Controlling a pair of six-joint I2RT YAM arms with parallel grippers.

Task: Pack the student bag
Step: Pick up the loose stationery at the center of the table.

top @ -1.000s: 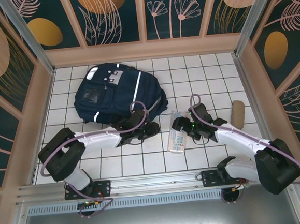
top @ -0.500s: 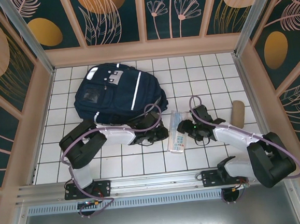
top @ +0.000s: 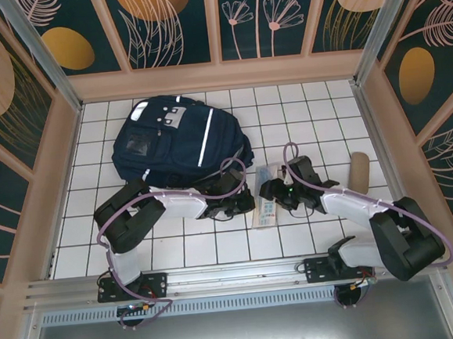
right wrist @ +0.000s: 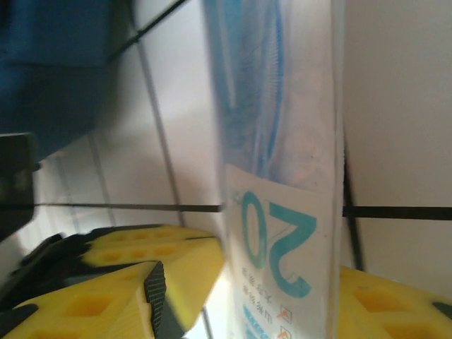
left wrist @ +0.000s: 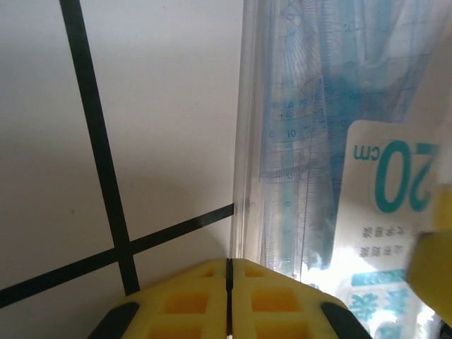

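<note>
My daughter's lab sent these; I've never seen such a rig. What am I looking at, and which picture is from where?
Two white robot arms are bolted at the near edge of a tiled table. The wide picture looks down from above; the two close-ups come from wrist cameras, so the yellow blocks are each arm's own fingers. On the table lie a navy bag, a clear ruler packet and a tan roll. The left gripper is shut at the packet's edge; the fingers of the right gripper stand either side of it. Whether either truly grips it, I cannot tell.
</note>
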